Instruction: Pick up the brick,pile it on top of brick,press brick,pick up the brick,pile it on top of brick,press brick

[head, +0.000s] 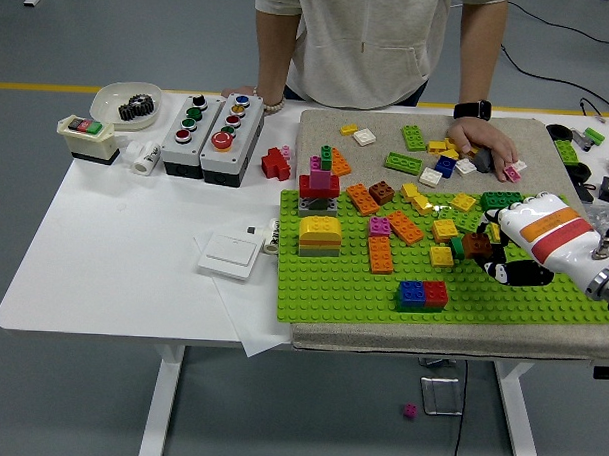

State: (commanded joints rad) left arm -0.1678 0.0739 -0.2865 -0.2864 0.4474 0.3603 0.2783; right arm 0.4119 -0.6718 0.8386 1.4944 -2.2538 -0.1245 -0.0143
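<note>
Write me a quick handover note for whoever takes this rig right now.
Right hand: over the green baseplate, shut on a brown brick, beside the dark green brick.
Left hand: out of view.
Person's hand rests on loose bricks at the mat's far side.
Done: brick picked up.
Left: pile it on another brick, press, then repeat with a second brick.
</note>
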